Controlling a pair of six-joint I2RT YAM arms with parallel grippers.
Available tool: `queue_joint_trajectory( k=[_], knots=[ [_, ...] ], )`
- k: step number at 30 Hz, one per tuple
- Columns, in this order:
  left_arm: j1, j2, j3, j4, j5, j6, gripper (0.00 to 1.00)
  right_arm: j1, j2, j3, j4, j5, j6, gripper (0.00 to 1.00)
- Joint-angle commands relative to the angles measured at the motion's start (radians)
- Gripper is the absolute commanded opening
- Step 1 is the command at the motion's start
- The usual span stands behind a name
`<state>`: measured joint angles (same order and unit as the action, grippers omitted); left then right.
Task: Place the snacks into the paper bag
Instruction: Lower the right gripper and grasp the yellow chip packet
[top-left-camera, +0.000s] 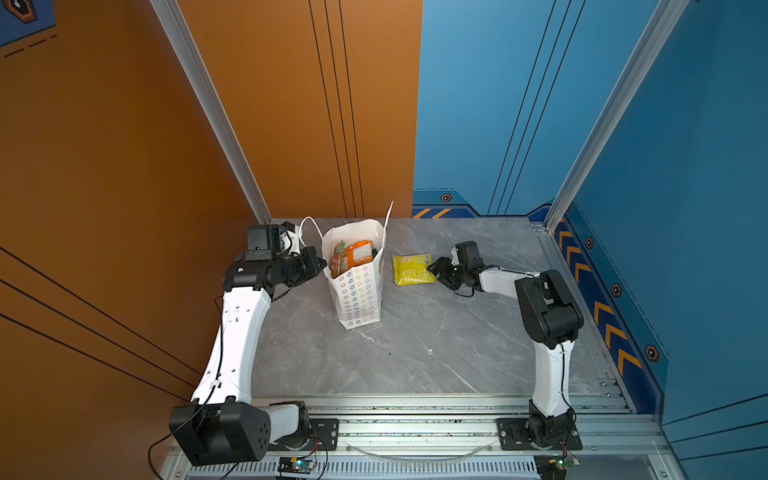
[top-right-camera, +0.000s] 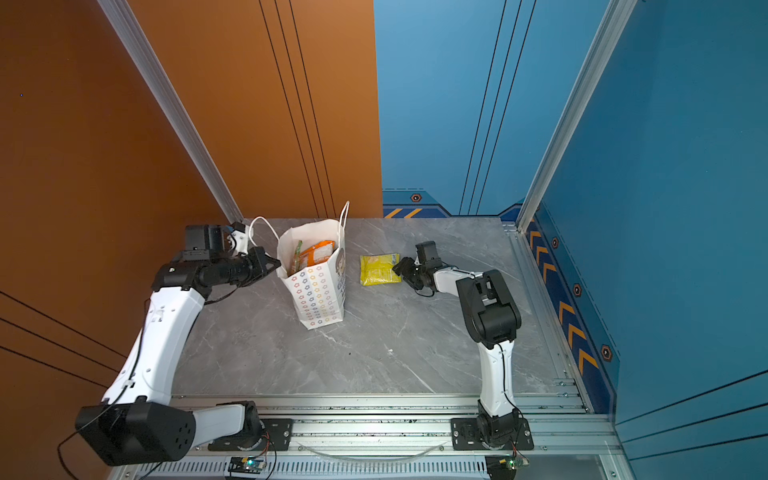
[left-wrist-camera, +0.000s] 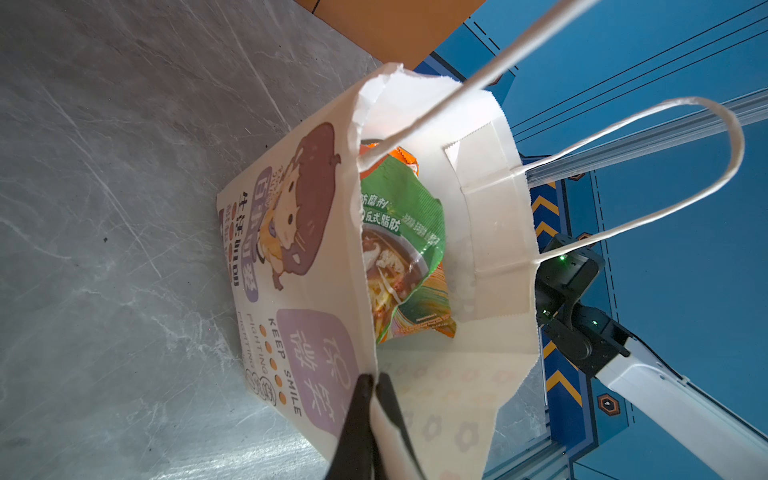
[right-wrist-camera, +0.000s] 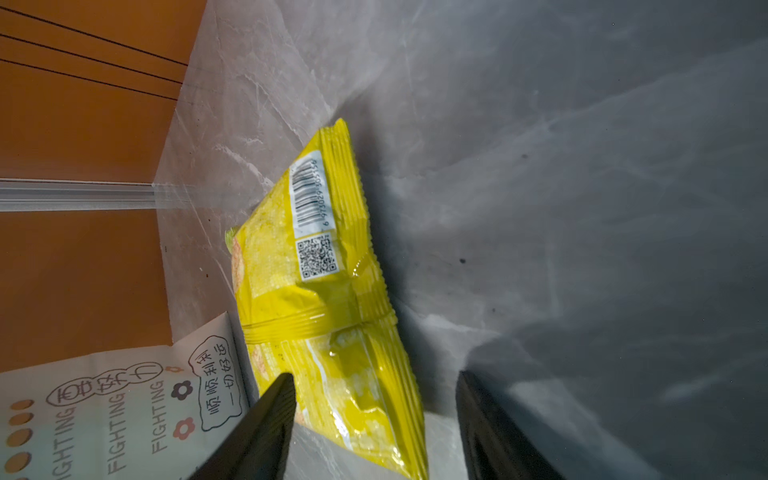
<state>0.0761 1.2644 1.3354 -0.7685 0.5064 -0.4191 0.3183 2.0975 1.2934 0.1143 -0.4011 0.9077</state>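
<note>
The white paper bag (top-left-camera: 359, 291) (top-right-camera: 318, 291) stands upright left of the table's middle. My left gripper (top-left-camera: 322, 264) (left-wrist-camera: 376, 380) is shut on its left rim, one finger inside and one outside. An orange packet (top-left-camera: 355, 255) and a green packet (left-wrist-camera: 403, 232) stick up inside the bag. One yellow snack packet (top-left-camera: 411, 269) (top-right-camera: 378, 269) (right-wrist-camera: 316, 266) lies flat on the table just right of the bag. My right gripper (top-left-camera: 434, 270) (right-wrist-camera: 374, 376) is open and low at the packet's right end. That end lies between its fingers, and neither finger is seen touching it.
The grey marble table (top-left-camera: 415, 353) ends at aluminium rails (top-left-camera: 415, 409) in front and on the right. Orange and blue walls stand close behind. One cord handle (top-left-camera: 306, 232) droops left over my left wrist, and the second handle (top-left-camera: 388, 224) stands up.
</note>
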Motion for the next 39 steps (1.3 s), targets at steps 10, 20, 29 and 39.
queue_joint_trajectory(
  k=[10, 20, 29, 39],
  knots=[
    [0.010, -0.019, 0.004, 0.011, 0.031, 0.002, 0.01, 0.004, 0.102, 0.039, 0.068, -0.054, 0.095, 0.46],
    [0.014, -0.019, 0.001, 0.010, 0.032, 0.003, 0.01, -0.006, 0.069, 0.018, 0.144, -0.077, 0.117, 0.00],
    [0.017, -0.018, -0.002, 0.011, 0.033, 0.005, 0.01, -0.006, -0.058, 0.004, 0.154, -0.109, 0.082, 0.00],
    [0.019, -0.021, -0.003, 0.011, 0.032, 0.002, 0.01, 0.046, -0.258, 0.087, -0.028, -0.074, -0.057, 0.00]
  ],
)
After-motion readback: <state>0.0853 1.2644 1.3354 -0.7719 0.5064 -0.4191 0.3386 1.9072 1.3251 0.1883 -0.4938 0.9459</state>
